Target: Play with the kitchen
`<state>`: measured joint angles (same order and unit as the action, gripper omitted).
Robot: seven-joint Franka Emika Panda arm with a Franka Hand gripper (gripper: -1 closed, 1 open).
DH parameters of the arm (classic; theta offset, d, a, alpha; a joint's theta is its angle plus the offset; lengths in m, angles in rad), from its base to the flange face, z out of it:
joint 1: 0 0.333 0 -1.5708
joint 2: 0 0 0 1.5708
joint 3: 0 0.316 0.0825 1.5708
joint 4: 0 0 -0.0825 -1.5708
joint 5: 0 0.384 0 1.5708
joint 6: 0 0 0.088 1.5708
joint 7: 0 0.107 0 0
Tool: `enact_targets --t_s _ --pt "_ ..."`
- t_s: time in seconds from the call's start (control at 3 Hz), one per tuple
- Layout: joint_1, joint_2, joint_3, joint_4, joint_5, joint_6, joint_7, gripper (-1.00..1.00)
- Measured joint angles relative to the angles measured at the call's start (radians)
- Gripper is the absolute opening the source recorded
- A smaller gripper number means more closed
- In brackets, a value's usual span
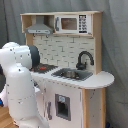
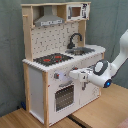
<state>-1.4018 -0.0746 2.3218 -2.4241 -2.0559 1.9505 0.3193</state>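
Second exterior view: end effector sits against the kitchen front panel, just below the stovetop, likely reaching for a control; finger state cannot be told. Kitchen stands on the wooden floor: white and light wood, red burners, black faucet, grey hood, oven door.

White and light-wood kitchen; black stovetop, red burners; grey hood; black faucet
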Motion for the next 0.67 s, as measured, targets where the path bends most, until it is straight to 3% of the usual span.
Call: enact_targets --t_s 0.67 --pt "0.000 0.000 0.002 0.004 0.012 0.003 0.245 -1.00"
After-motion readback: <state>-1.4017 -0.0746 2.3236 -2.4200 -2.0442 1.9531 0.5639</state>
